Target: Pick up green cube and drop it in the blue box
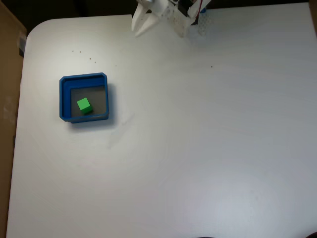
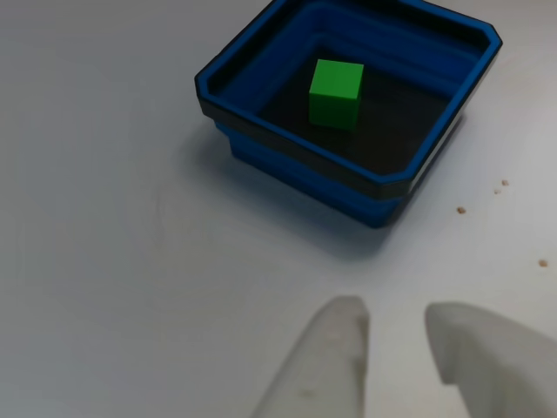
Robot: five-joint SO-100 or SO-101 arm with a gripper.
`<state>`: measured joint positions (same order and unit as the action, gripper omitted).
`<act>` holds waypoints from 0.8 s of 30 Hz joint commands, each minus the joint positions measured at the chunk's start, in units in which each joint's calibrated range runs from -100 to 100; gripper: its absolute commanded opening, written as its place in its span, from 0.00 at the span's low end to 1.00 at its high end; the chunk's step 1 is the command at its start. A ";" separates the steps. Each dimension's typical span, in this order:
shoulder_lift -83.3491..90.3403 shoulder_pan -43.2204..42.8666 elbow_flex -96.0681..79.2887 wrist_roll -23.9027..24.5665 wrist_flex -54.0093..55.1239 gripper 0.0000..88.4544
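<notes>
1. The cube (image 1: 84, 105) sits inside the box (image 1: 63, 99), on its grey floor, nearer the lower-left corner in the fixed view and touching no wall.
2. In the other view the cube (image 2: 336, 93) rests flat within the box (image 2: 305, 161).
3. The gripper (image 2: 396, 335) is nearly shut: two white fingers (image 2: 326, 361) slightly apart, nothing between them, short of the box.
4. In the fixed view the gripper (image 1: 141, 28) is well apart from the box, at the table (image 1: 198, 148) top edge.

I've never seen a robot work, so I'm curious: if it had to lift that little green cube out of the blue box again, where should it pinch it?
Probably across two opposite flat faces of the green cube, coming straight down from above: the blue box walls block a sideways approach, and the cube sits apart from them.
</notes>
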<state>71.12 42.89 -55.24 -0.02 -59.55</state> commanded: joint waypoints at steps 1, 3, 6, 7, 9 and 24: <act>6.73 -0.26 -5.83 -0.05 1.00 0.02; 9.16 -0.26 -8.90 -0.05 1.09 0.02; 11.66 -0.33 -12.87 0.00 1.75 0.02; 12.17 -0.40 -14.14 0.10 2.82 0.02; 12.58 -0.98 -17.12 0.15 6.20 0.02; 19.52 -1.27 -39.61 -0.15 28.61 0.02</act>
<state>84.77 42.18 -92.03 0.02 -32.98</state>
